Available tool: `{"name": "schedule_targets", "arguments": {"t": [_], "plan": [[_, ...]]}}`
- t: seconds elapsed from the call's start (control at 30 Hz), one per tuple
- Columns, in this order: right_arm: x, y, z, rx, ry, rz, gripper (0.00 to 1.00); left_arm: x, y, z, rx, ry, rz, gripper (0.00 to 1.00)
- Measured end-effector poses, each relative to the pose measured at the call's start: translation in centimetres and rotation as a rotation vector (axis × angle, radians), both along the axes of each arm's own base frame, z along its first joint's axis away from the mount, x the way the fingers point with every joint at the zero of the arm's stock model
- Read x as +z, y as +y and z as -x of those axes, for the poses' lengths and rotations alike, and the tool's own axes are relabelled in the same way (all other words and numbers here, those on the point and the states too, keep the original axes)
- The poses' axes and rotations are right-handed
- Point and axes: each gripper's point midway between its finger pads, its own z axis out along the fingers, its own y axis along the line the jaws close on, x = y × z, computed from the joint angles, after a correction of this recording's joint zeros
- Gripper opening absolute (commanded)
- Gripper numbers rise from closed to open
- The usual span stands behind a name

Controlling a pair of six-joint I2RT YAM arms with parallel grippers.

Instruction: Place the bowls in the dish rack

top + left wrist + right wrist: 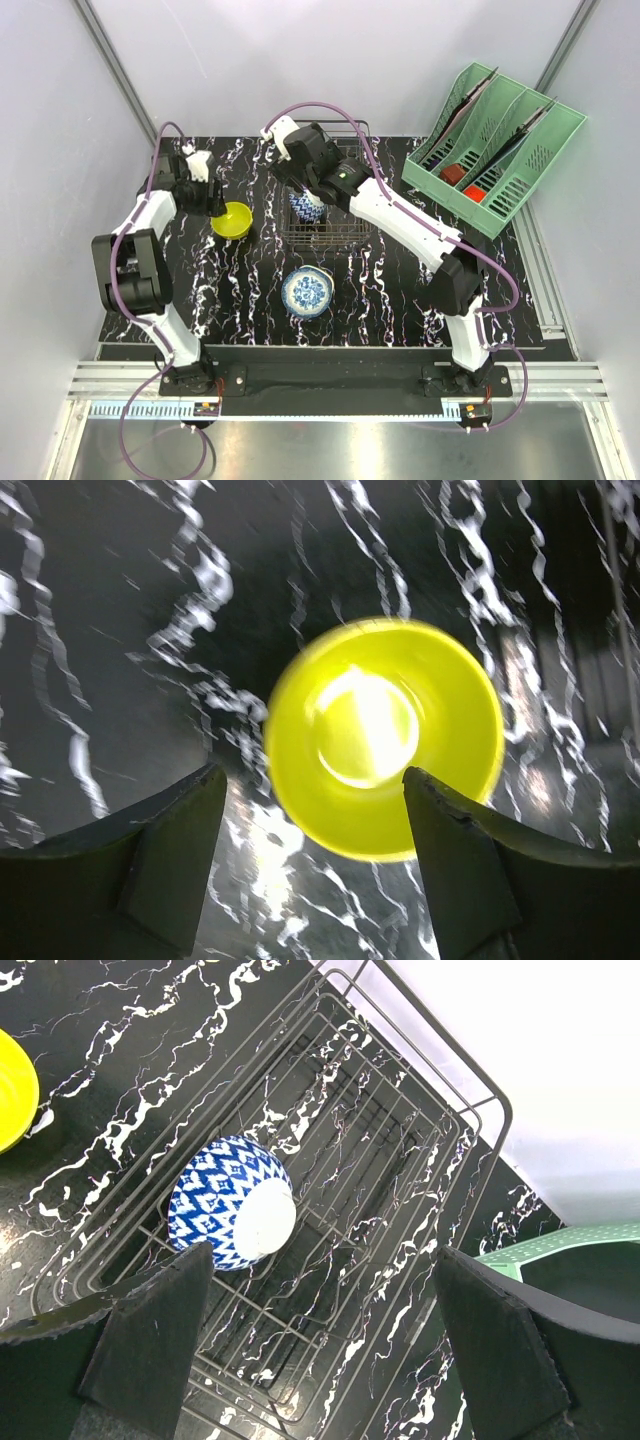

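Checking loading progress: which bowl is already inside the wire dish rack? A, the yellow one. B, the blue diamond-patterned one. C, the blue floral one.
B: the blue diamond-patterned bowl lies tipped inside the dish rack; the yellow bowl and the blue floral bowl are outside it.

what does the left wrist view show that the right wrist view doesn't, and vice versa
Only left wrist: the open left claw and the whole yellow bowl. Only right wrist: the open right claw, most of the wire dish rack, a blue-and-white patterned bowl tipped over inside it, and a corner of the mint-green organizer. Both: the black marbled table, an edge of the dish rack and the yellow bowl, just a sliver at the right wrist view's left edge.
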Motion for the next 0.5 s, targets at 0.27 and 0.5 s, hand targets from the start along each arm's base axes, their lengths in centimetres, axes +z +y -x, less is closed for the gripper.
{"name": "schedule_targets", "arguments": {"t": [0.27, 0.5], "plan": [[-0.3, 0.1, 0.0, 0.004, 0.005, 0.001, 1.0, -3.1, 0.8, -1.6, 0.02, 0.063, -0.016, 0.64], [-0.3, 0.0, 0.0, 0.003, 0.006, 0.003, 1.0, -6.3, 0.5, -0.3, 0.003, 0.178, -0.001, 0.0]]}}
